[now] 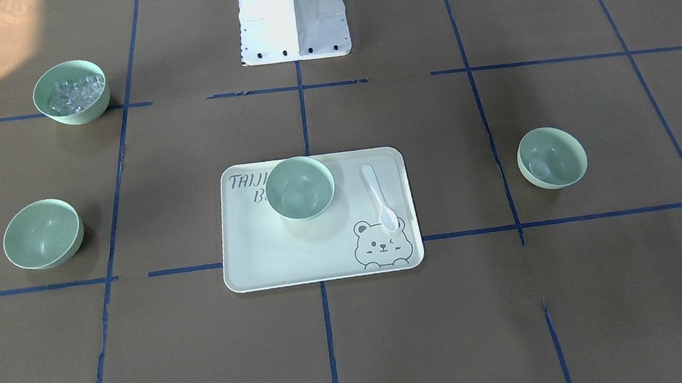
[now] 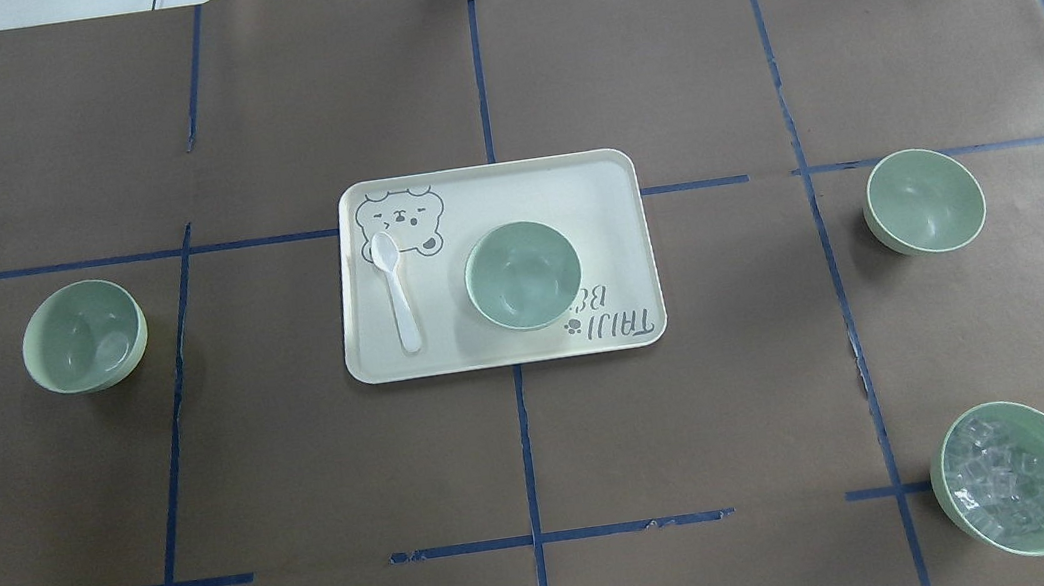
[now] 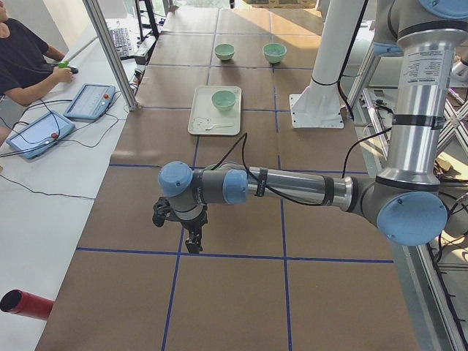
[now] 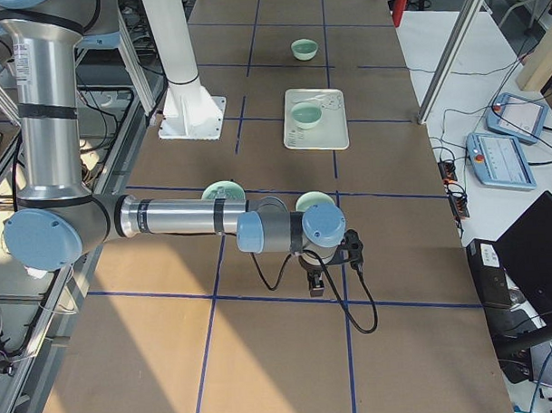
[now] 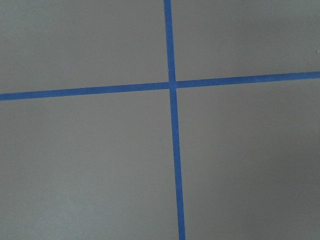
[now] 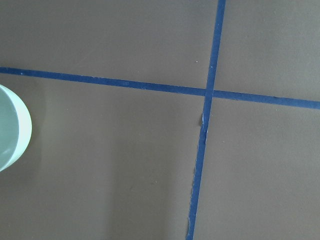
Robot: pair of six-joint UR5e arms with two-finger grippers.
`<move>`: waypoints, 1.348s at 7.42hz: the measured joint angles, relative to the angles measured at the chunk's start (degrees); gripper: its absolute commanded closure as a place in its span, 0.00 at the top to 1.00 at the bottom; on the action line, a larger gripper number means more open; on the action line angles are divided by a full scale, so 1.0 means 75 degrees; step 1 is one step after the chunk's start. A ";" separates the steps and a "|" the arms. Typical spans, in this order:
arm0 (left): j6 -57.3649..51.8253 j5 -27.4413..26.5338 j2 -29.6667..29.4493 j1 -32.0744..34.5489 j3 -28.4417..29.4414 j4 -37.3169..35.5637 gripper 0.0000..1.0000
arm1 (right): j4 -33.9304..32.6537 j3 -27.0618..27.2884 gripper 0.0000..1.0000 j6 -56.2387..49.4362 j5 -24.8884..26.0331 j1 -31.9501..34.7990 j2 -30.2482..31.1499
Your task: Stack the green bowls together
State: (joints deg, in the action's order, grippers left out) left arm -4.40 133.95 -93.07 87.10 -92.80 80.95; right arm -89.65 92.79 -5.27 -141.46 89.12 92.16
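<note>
Three empty pale green bowls stand apart. In the overhead view one bowl (image 2: pixel 84 335) is at the left, one (image 2: pixel 523 275) sits on the bear-print tray (image 2: pixel 588 183), and one (image 2: pixel 923 200) is at the right. The front view shows them too (image 1: pixel 552 157) (image 1: pixel 300 188) (image 1: pixel 43 233). My left gripper (image 3: pixel 194 247) hangs over bare paper near the table's left end, seen only in the exterior left view. My right gripper (image 4: pixel 315 287) hangs past the right bowl (image 4: pixel 314 203), seen only in the exterior right view. I cannot tell whether either is open or shut. A bowl rim (image 6: pixel 12 130) shows in the right wrist view.
A fourth green bowl holding clear ice-like cubes (image 2: pixel 1012 479) stands near the robot's right side. A white spoon (image 2: pixel 398 289) lies on the tray. The robot base (image 1: pixel 293 21) is at the table's near edge. An operator (image 3: pixel 22 58) sits beside the table with tablets.
</note>
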 measured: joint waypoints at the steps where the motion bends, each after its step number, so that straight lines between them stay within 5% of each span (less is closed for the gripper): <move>1: 0.0000 0.0001 0.0000 0.0000 0.0000 0.0000 1.00 | 0.0000 0.0002 1.00 0.0000 -0.0001 0.0000 0.0001; 5: 0.0229 0.0042 -0.0162 -0.0157 -0.0553 0.0298 1.00 | 0.0000 0.0163 1.00 0.0013 -0.0025 -0.0002 -0.0086; 10: 0.5283 -0.0017 0.0047 -0.2440 -0.0536 0.3821 1.00 | -0.0037 0.0739 1.00 0.0081 -0.0033 -0.0012 -0.0121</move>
State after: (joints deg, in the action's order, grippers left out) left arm 35.23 133.83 -92.72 68.80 -96.82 109.61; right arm -89.93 98.33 -4.67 -141.70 89.04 91.25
